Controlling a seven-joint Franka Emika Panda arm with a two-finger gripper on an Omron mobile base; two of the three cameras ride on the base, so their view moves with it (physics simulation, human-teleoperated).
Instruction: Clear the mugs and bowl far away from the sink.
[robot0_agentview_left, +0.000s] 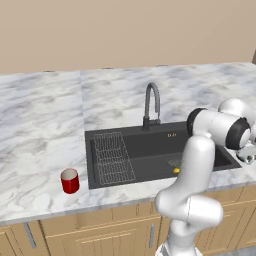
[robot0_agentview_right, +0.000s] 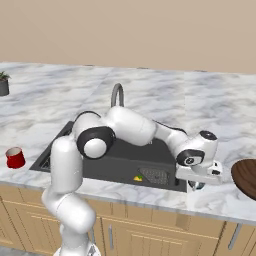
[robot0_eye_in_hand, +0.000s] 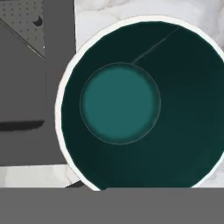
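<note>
A red mug (robot0_agentview_left: 70, 181) stands on the marble counter left of the sink (robot0_agentview_left: 150, 150), and it also appears at the far left as the red mug (robot0_agentview_right: 15, 158). A second mug (robot0_eye_in_hand: 140, 105), with a white rim and a dark teal inside, sits on the counter just right of the sink (robot0_agentview_right: 125, 162), seen straight from above. My gripper (robot0_agentview_right: 196, 184) points down right over it; its fingers are hidden, so I cannot tell whether they hold the mug. A round dark wooden board (robot0_agentview_right: 246, 179) lies on the counter right of the gripper.
A dark gooseneck tap (robot0_agentview_left: 151, 102) rises behind the basin. A wire rack (robot0_agentview_left: 112, 157) fills the basin's left part. A small yellow object (robot0_agentview_left: 176, 170) lies near the drain. A potted plant (robot0_agentview_right: 3, 84) stands at the far left. Cabinet fronts run below the counter edge.
</note>
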